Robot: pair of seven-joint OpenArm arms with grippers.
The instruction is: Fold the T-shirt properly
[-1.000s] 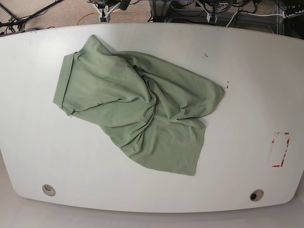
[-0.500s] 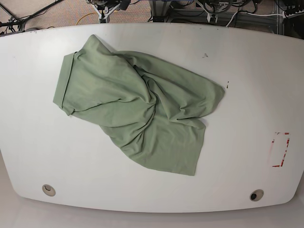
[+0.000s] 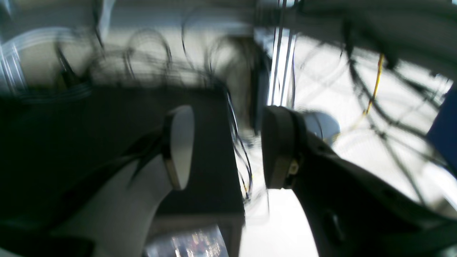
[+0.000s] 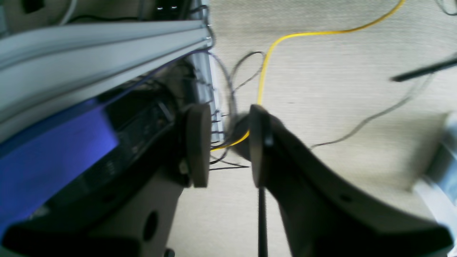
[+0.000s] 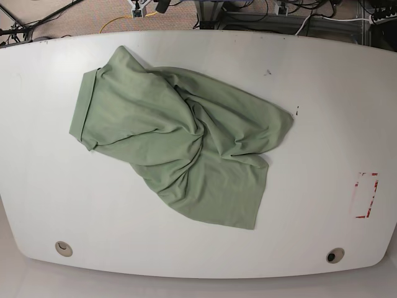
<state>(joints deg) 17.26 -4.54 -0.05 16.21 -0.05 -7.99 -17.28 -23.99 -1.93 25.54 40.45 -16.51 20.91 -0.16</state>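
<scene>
The sage-green T-shirt [image 5: 180, 136] lies crumpled and partly bunched on the white table [image 5: 322, 112], spreading from the far left toward the middle, with one hemmed edge pointing at the front. Neither gripper is over the table in the base view. In the left wrist view my left gripper [image 3: 226, 146] is open, nothing between its fingers [image 3: 180, 146], and it faces blurred cables and frames off the table. My right gripper [image 4: 228, 144] is also open with a narrower gap and holds nothing, pointing at carpet and cables. The T-shirt does not show in either wrist view.
A red-marked rectangle [image 5: 366, 195] sits near the table's right edge. Two round holes [image 5: 63, 248] [image 5: 335, 255] lie along the front edge. Behind the table are cables, a yellow cable [image 4: 271, 53] on carpet, and an aluminium rail [image 4: 107, 39].
The arm parts at the top edge of the base view have drawn further out of sight. The T-shirt has not moved.
</scene>
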